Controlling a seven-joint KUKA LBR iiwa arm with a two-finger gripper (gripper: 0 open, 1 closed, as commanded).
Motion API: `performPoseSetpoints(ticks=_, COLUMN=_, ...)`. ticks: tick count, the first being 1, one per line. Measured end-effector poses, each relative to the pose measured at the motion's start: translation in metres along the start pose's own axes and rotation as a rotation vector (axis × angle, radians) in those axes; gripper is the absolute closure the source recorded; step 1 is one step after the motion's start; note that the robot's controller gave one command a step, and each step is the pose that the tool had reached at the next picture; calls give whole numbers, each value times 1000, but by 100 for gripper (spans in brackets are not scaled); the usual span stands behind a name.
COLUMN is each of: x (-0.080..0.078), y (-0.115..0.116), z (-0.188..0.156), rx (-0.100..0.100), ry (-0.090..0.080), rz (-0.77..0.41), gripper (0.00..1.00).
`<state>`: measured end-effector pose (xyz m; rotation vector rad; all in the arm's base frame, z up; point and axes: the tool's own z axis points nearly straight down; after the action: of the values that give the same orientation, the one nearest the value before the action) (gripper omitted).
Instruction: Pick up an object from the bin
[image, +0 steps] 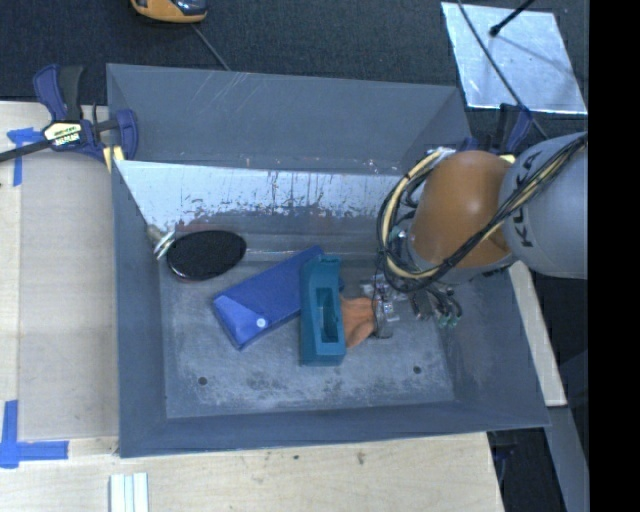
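Orange-brown thing (356, 318), small and crumpled-looking, lies on the floor of the bin (300, 385), right of centre, between a teal block and the hand. The hand (381, 312) is down near the floor at that thing's right edge. Whether it is clenched or released cannot be told, nor whether it grips anything. Against the thing's left side lies the teal block (322, 312), long and rectangular, with a slot sunk in its top face. It runs lengthwise from front to back, and its near end comes closest to the bin's front wall. Left of the block and touching it lies a blue wedge (262, 298), set slantwise, with a small white dot near its lower left corner. Further back and to the left, apart from the wedge, a black oval thing (205, 254) lies close to the back wall, a pale stub at its left end. Beyond the hand the arm (550, 215) comes in from the right, with an orange cover (460, 205) on its wrist and cables (395, 215) looped round it.
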<state>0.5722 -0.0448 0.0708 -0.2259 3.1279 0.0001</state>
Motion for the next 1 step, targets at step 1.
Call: performPoseSetpoints(ticks=1, x=-3, y=2, z=-1, rx=1, ry=0, rz=-87, gripper=100)
